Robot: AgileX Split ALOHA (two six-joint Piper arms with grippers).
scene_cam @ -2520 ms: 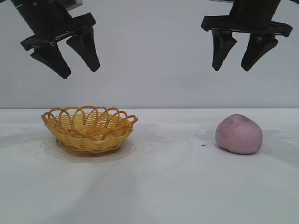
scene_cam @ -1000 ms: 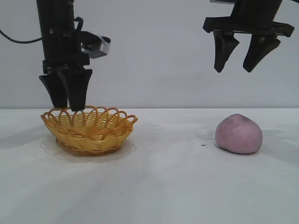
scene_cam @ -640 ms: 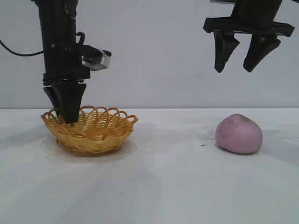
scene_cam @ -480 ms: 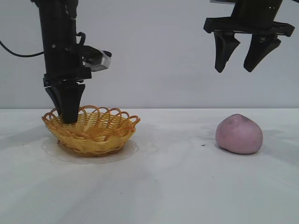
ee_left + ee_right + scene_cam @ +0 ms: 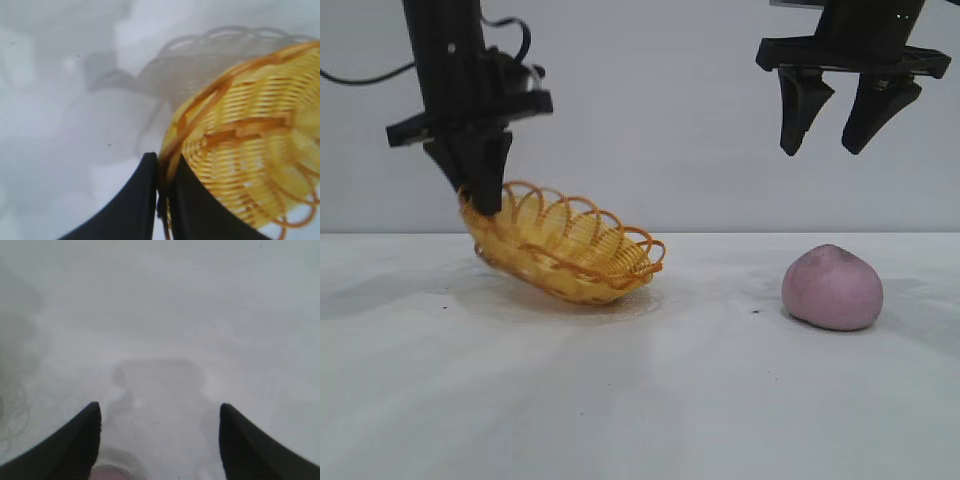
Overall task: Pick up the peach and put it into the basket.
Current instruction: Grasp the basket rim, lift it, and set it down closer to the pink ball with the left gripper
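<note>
White table (image 5: 640, 400), pale bare wall behind. Basket (image 5: 565, 248), centre-left of the exterior frame, tilted with its left rim raised: the left gripper (image 5: 482, 195) is clamped on that rim, apparently to carry it nearer the fruit. Peach (image 5: 832, 288), lower right, rests on the table below the right gripper (image 5: 833, 110), whose fingers stand wide and hold nothing.

The left gripper (image 5: 482, 190) points down, pinched tight on the basket (image 5: 570, 250) rim. The right gripper (image 5: 830, 125) hangs open, high above the peach (image 5: 832, 288).
</note>
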